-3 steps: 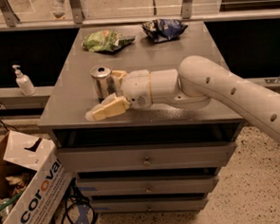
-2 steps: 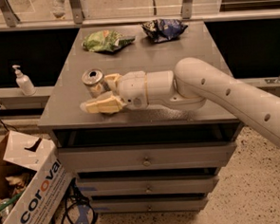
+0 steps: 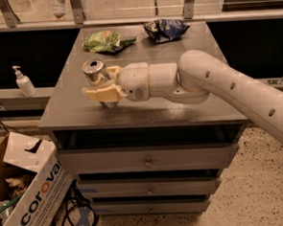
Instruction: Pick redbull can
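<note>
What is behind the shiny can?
A green snack bag lies farther back on the table. The tool grips the redbull can, hiding its middle.

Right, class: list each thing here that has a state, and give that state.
hand: over the table, front left, shut on the redbull can
redbull can: tilted, gripped
green snack bag: crumpled, lying down
dark blue snack bag: crumpled, lying down
drawers: shut
cardboard box: flaps open

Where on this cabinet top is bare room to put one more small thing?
Bare: the front strip of the cabinet top between the arm and the front edge, and the band behind the arm, before the dark blue bag. Crowded: the left middle, where the gripper holds the redbull can, with the green bag behind.
</note>
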You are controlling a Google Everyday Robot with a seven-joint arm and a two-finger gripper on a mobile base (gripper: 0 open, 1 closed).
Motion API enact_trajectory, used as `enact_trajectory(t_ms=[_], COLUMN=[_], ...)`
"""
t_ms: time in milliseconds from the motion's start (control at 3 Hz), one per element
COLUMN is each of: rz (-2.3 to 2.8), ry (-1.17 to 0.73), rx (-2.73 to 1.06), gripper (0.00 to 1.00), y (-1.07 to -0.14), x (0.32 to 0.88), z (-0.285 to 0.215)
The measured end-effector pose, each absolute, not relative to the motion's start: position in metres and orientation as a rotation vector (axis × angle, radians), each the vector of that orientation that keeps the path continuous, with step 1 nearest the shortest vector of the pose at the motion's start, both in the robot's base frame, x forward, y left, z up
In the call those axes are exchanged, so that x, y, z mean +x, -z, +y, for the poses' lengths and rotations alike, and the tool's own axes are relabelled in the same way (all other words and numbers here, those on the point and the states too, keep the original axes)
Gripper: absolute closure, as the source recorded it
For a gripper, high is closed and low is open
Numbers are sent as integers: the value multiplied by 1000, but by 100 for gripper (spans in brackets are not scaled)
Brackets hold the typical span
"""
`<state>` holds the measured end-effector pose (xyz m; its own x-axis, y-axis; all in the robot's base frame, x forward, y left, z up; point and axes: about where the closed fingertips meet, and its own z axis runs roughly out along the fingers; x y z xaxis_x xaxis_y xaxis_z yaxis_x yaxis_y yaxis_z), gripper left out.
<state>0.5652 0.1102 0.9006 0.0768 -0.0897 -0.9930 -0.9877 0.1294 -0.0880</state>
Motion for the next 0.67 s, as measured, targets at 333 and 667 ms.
enact_trajectory(t_ms=[333,667], rz=[1256,1252], ry=[-1009,-1010], rx=[-1175,-1175], gripper=[100,100], y=[-959,-963], x=[588,588], z=[77,75])
